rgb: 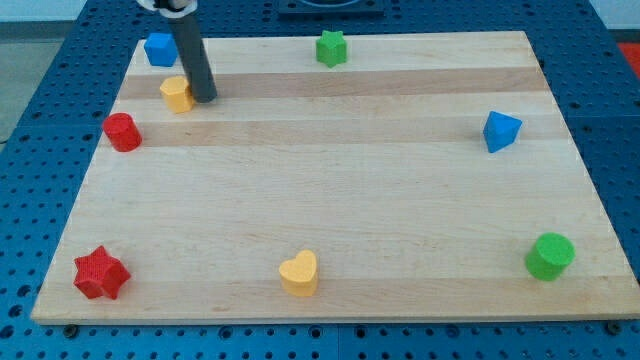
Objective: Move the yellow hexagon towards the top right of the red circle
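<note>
Wooden board (330, 190): my upright tip (206, 99) touches yellow hexagon (177, 94).

The yellow hexagon (177, 94) is a small, flat-topped block lying on the wooden board near the view's top left corner. The red circle (122, 132) is a short red cylinder standing upright near the board's left edge, below and to the left of the hexagon. The two sit near each other but apart, with bare wood showing between them
</note>
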You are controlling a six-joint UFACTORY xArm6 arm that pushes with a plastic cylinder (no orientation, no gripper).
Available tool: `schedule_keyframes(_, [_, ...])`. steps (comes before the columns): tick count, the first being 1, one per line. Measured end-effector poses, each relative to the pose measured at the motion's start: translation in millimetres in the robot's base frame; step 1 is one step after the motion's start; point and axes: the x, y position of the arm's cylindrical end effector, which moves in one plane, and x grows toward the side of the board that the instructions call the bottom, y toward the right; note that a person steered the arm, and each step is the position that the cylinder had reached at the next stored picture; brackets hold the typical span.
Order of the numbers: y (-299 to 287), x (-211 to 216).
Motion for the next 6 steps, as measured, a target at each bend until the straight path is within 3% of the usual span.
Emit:
schedule_keyframes(2, [-16,-9])
schedule_keyframes(3, [-9,-42])
schedule_keyframes(5, [-63,-42])
schedule_keyframes(6, [-62,-25])
